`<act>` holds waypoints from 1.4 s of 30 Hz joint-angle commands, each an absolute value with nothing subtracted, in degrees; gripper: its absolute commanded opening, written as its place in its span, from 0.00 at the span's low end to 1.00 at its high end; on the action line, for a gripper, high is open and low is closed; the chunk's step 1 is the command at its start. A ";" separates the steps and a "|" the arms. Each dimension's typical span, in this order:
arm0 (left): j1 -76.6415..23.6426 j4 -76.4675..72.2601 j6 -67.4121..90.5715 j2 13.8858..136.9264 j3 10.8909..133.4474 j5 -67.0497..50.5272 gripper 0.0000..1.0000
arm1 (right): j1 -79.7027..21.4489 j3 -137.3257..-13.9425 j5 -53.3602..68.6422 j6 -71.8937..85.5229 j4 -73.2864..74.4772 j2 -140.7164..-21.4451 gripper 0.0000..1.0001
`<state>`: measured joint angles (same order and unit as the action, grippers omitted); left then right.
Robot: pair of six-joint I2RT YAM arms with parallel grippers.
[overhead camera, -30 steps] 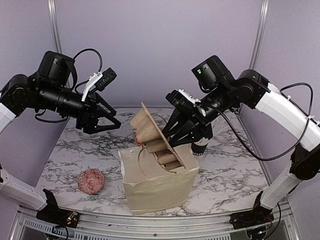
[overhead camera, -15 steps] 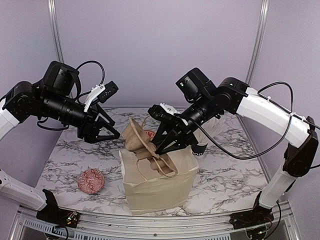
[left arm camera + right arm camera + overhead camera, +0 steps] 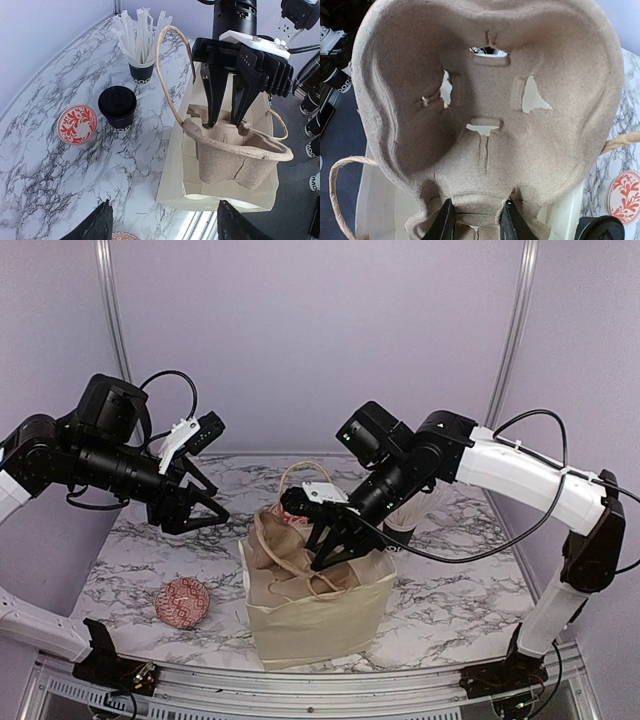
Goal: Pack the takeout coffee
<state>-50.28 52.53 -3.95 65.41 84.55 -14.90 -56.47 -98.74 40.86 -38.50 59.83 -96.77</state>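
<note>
From above, the right tool (image 3: 325,540) is clamped on a brown pulp cup carrier (image 3: 275,545), which sits tilted in the mouth of the paper bag (image 3: 320,615) on the table (image 3: 130,560). The left tool (image 3: 200,508) hangs off to the left, well apart from the bag, fingers spread and holding nothing. The coffee is hidden here behind the bag and the arm.

The left wrist view shows the coffee cup (image 3: 117,106), lid on, upright on the table near the bag. A red bowl (image 3: 76,124) stands just beside it and a straw cup (image 3: 140,67) behind. The right tool pinches an inner wall of the carrier. One side of the carrier looks to reach the bag's edge, and a handle loop (image 3: 167,65) arcs up just beside it.

In the right wrist view the carrier fills the frame, with both fingers (image 3: 445,220) closed on its near wall. A black lid shows at the bottom right corner.

The likely trouble is the fit. A tilted carrier could catch on the bag's rim or handle, and pushing down then could crumple or tip the bag toward the coffee. The narrow pinch on soft pulp might also slip or tear.
</note>
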 commanded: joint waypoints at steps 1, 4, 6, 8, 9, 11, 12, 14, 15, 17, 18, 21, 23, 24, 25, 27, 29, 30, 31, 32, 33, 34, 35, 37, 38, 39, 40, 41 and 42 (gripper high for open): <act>-49.68 51.58 -4.77 64.49 82.90 -13.66 0.72 | -58.82 -97.36 32.36 -36.03 62.81 -96.27 0.24; -49.36 51.57 -5.00 64.70 82.32 -13.69 0.73 | -60.10 -96.21 28.34 -35.73 64.05 -96.38 0.24; -49.03 51.59 -5.18 64.83 82.27 -13.78 0.73 | -60.94 -95.32 25.44 -35.68 64.75 -96.43 0.25; -48.73 51.59 -5.32 64.87 82.18 -13.81 0.73 | -61.39 -94.22 23.46 -35.51 65.22 -96.42 0.25; -48.52 51.59 -5.34 64.80 82.06 -13.80 0.73 | -61.45 -93.81 22.63 -35.55 65.40 -96.50 0.25; -48.08 51.59 -5.34 64.76 81.85 -13.71 0.73 | -61.73 -93.07 20.70 -35.47 65.77 -96.61 0.25; -47.88 51.55 -5.36 64.66 81.65 -13.73 0.73 | -61.94 -92.81 19.45 -35.50 66.05 -96.68 0.25; -47.60 51.50 -5.36 64.62 81.12 -13.80 0.73 | -62.68 -92.25 16.50 -35.68 66.22 -96.65 0.25; -47.41 51.50 -5.24 64.66 80.86 -13.90 0.73 | -63.13 -91.81 14.96 -35.88 66.11 -96.53 0.25; -47.23 51.42 -5.10 64.84 80.45 -14.05 0.73 | -64.04 -91.12 12.63 -36.45 66.09 -96.55 0.26; -47.10 51.42 -5.10 65.00 80.35 -14.14 0.73 | -64.50 -90.83 11.71 -36.47 66.09 -96.70 0.26; -46.83 51.42 -5.01 65.17 80.30 -14.43 0.73 | -65.06 -90.54 11.10 -36.45 66.45 -97.37 0.26; -46.65 51.41 -5.09 65.19 80.38 -14.50 0.73 | -65.38 -90.30 11.41 -36.52 67.06 -98.14 0.26; -46.50 51.42 -5.10 65.25 80.29 -14.55 0.73 | -65.47 -90.22 11.50 -36.55 67.32 -98.59 0.26; -46.39 51.34 -5.17 65.26 80.21 -14.64 0.73 | -65.55 -90.10 11.59 -36.70 67.63 -99.04 0.27; -46.23 50.91 -5.32 65.45 79.80 -14.93 0.73 | -65.80 -90.09 11.64 -37.17 68.20 -100.09 0.27; -46.06 50.53 -5.39 65.71 79.41 -15.24 0.73 | -66.19 -90.25 11.60 -37.45 68.81 -101.32 0.27; -46.06 50.32 -5.44 65.86 79.29 -15.47 0.73 | -66.33 -90.34 11.68 -37.48 68.89 -101.91 0.27; -45.93 50.18 -5.49 66.06 79.15 -15.69 0.73 | -66.55 -90.31 11.69 -37.57 68.90 -102.41 0.28; -45.89 50.16 -5.62 66.21 79.15 -15.91 0.73 | -66.84 -90.23 11.58 -37.58 68.83 -102.92 0.28; -45.88 50.18 -5.67 66.37 79.25 -16.10 0.73 | -67.14 -90.07 11.41 -37.62 68.74 -103.34 0.28; -45.81 50.19 -5.75 66.43 79.20 -16.20 0.73 | -67.36 -89.80 11.20 -37.68 68.59 -103.77 0.28; -45.79 50.19 -5.87 66.39 79.21 -16.25 0.73 | -67.55 -89.51 10.98 -37.77 68.37 -104.09 0.28; -45.63 50.19 -6.03 66.21 79.04 -16.36 0.73 | -67.74 -88.87 10.38 -37.64 67.79 -104.68 0.29; -45.51 50.14 -6.10 66.16 78.89 -16.47 0.73 | -67.76 -88.53 10.11 -37.62 67.56 -104.94 0.29; -45.46 50.10 -6.19 65.98 78.70 -16.69 0.73 | -67.81 -88.20 9.84 -37.69 67.31 -105.13 0.29; -45.35 50.02 -6.23 65.93 78.40 -16.75 0.73 | -67.85 -87.90 9.58 -37.63 67.01 -105.25 0.29; -45.25 49.89 -6.36 65.85 78.08 -16.91 0.73 | -67.85 -87.58 9.25 -37.52 66.71 -105.41 0.29; -45.12 49.78 -6.38 65.85 77.82 -16.99 0.73 | -67.85 -87.28 8.97 -37.37 66.37 -105.51 0.29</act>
